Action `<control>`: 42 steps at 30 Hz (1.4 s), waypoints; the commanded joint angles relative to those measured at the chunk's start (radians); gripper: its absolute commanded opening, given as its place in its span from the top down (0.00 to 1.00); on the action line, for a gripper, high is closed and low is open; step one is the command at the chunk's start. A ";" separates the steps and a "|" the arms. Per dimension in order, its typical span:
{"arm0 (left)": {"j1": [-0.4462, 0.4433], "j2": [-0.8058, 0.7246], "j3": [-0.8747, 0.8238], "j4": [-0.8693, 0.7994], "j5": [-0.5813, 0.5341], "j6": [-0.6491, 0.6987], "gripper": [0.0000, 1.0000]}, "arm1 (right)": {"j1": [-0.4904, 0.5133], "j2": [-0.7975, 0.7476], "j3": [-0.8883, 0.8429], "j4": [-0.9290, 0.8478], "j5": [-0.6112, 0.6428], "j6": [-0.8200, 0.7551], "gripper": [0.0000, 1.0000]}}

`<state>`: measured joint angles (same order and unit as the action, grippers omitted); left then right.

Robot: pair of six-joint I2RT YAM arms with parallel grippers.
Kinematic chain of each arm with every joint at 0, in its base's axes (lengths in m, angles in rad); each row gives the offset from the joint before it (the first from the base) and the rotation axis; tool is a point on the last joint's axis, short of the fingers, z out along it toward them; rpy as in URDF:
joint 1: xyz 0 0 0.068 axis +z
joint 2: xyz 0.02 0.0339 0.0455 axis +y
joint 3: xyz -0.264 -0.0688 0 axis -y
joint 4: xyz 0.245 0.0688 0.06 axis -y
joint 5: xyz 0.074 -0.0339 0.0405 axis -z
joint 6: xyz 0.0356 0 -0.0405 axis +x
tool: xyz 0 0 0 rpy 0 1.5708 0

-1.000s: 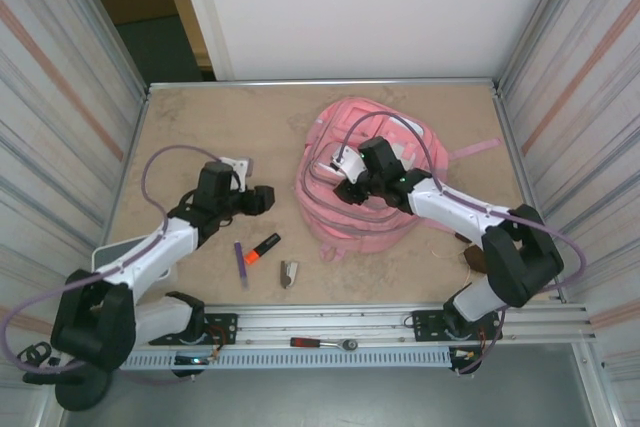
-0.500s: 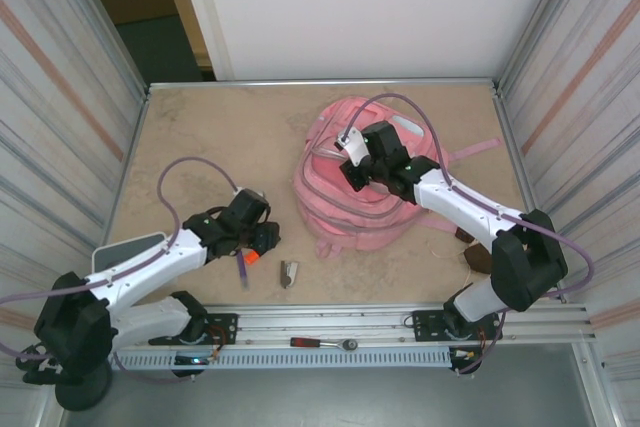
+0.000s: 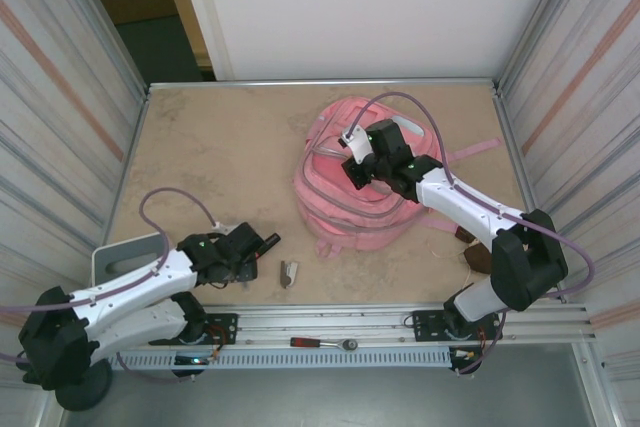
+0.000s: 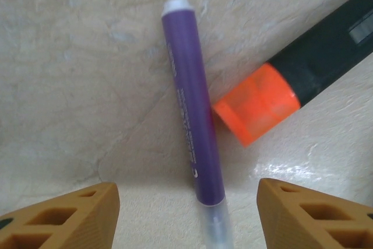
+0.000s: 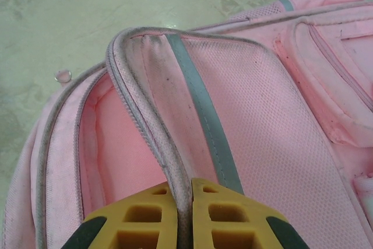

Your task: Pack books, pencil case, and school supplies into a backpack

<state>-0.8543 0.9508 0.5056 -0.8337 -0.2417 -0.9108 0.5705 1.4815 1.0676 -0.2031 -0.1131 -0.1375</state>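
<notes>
The pink backpack (image 3: 360,202) lies at the table's middle right with its main zip open. My right gripper (image 3: 352,171) is shut on the zipper rim of that opening (image 5: 145,115) and holds it up, so the pink lining shows. The left gripper (image 3: 248,255) hovers low over the table, open. A thin purple pen (image 4: 192,115) lies between its orange fingers (image 4: 64,217). Touching the pen's right side is the orange-and-black highlighter (image 4: 291,74), whose black end (image 3: 268,241) pokes out beside the gripper. The books and pencil case are hidden.
A small grey-brown clip-like piece (image 3: 289,273) lies near the front edge. At the backpack's front edge sits its small pink loop (image 5: 62,76). The grey tray (image 3: 125,252) is at the front left, and a red-handled tool (image 3: 320,343) lies on the rail. A dark brown object (image 3: 476,259) is beside the right arm.
My left gripper has swung from mid-table toward the front edge and come down over the pen and highlighter. The right gripper has raised the backpack's rim slightly toward the back.
</notes>
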 commanded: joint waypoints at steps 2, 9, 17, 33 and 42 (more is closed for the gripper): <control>0.055 0.016 -0.042 0.059 0.091 0.006 0.44 | -0.017 -0.033 -0.012 0.055 -0.008 0.037 1.00; 0.137 0.023 -0.089 0.131 0.121 0.079 0.62 | -0.012 -0.034 -0.011 0.052 -0.017 0.044 1.00; 0.184 0.072 -0.115 0.203 0.134 0.118 0.77 | 0.000 -0.024 0.005 0.032 -0.009 0.046 1.00; 0.191 -0.171 0.068 0.206 -0.088 0.277 1.00 | -0.010 0.006 0.069 -0.041 0.002 0.095 1.00; 0.097 0.091 0.286 0.553 0.235 0.607 1.00 | -0.067 0.033 0.195 -0.084 -0.111 0.169 1.00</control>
<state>-0.7082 0.9611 0.7368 -0.4133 -0.1226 -0.4824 0.5354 1.5127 1.1904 -0.3153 -0.1638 -0.0326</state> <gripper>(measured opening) 0.150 0.084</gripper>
